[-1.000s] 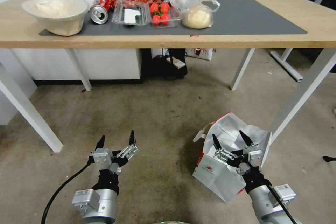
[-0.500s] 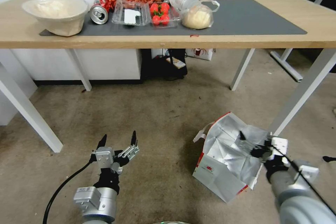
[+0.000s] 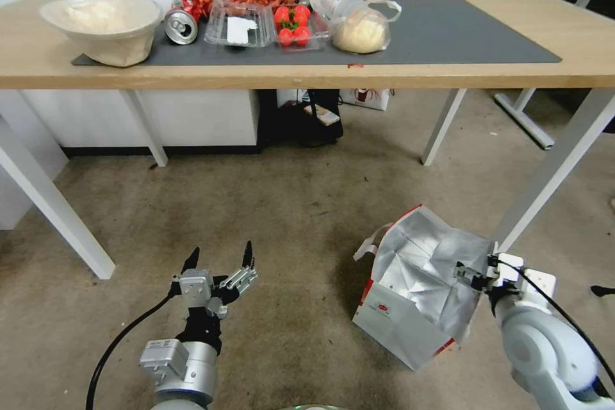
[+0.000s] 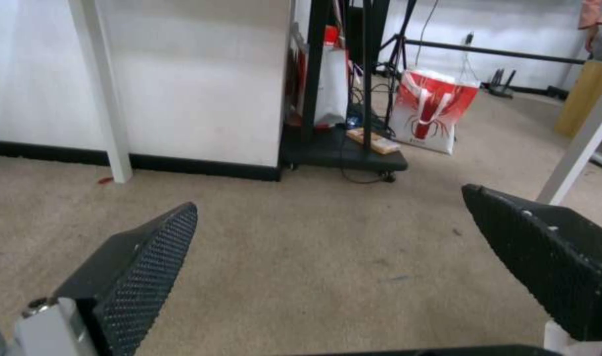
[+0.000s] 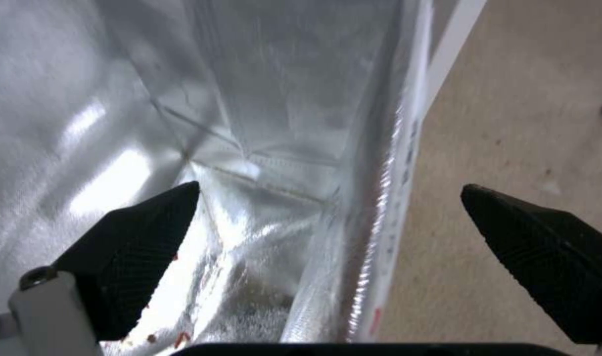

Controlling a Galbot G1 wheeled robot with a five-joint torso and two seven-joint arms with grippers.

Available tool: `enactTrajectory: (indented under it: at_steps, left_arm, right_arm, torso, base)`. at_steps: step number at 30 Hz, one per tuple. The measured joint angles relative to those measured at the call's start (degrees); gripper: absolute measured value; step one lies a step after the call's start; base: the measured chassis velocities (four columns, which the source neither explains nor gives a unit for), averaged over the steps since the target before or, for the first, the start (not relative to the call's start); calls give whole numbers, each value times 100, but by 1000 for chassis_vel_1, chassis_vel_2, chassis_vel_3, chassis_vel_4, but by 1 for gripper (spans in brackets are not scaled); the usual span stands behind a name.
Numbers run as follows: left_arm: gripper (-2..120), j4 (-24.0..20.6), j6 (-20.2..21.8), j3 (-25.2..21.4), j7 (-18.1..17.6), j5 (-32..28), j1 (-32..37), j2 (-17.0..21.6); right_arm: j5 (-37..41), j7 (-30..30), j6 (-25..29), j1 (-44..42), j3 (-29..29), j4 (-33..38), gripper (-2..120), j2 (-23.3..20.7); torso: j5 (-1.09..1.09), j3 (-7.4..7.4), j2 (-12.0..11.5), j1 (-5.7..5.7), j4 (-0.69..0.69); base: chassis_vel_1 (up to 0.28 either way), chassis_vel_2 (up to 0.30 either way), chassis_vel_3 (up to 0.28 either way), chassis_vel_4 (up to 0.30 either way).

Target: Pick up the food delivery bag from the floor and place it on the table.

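Right jaws: spread wide, holding nothing. My right gripper straddles the right-hand wall of the food delivery bag, one finger inside against the foil lining, the other outside over the floor. The wall's rim stands between them, seemingly untouched.

Left jaws: spread, empty. My left gripper hovers low over bare carpet, well apart from the bag.

Food delivery bag: on the floor, mouth open upward and tilted, close beside a white leg of the worktop, below its near right edge. White strap handle hangs off the far-left rim.

Worktop: dark mat open toward the right; bowl, can, strawberry tray and bagged bun crowd the left and middle.

Risks, as I judge them:
- A thin foil-paper wall may crumple or tear under a one-sided pinch.
- Held by one wall, the bag may swing, sag or slip free.
- The nearby leg may snag it on lifting.
- The worktop's near edge may catch the bag's base.
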Motion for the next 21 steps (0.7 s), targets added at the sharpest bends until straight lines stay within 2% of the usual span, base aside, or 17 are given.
enactTrajectory:
  at_steps: [12,21]
  left_arm:
    - [100,71,-5,-6,-14,-5,-32,-37]
    - [100,57,-28,-11,-28,-10,-27,-35]
  right_arm:
    - [489,153,-115,284,-274,-484,99,32]
    - [552,174,-111,294,-278,-510,77,61]
  torso:
    - [0,0,1,0,-1]
    - [-1,0,2,0,-1]
  base:
    - [0,0,0,0]
    - [0,0,0,0]
